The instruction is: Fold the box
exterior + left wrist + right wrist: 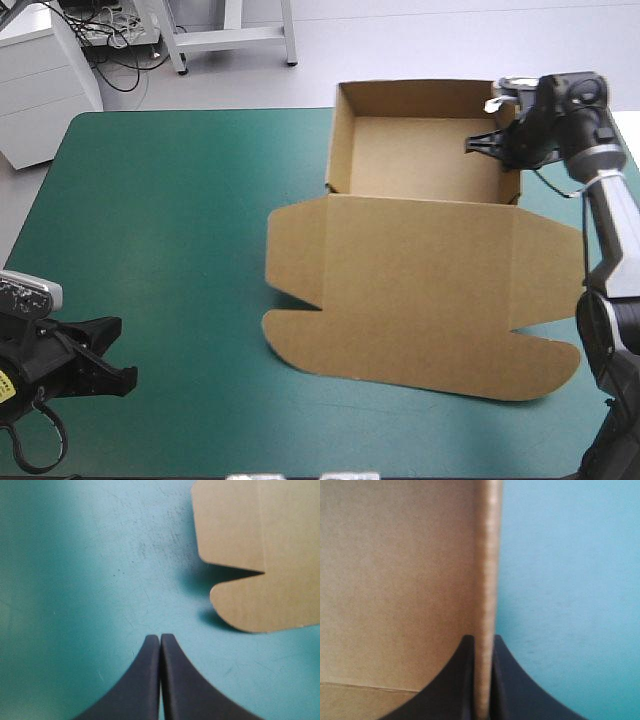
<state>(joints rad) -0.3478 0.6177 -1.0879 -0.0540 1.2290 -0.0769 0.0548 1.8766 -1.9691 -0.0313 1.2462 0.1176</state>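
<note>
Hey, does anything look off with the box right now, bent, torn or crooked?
Nothing stands out. The box is an open tray, walls upright, lid open above the teal-green cover, no tears visible. The right gripper is shut on its side wall; the left gripper is shut, clear of it.

Box of plain brown board, matt and faintly fibrous, its cut wall edge rougher and paler, teal-green cover matt, with fine scuffs and pale scratches, left gripper black, smooth, dull sheen like moulded plastic, right gripper the same
</note>
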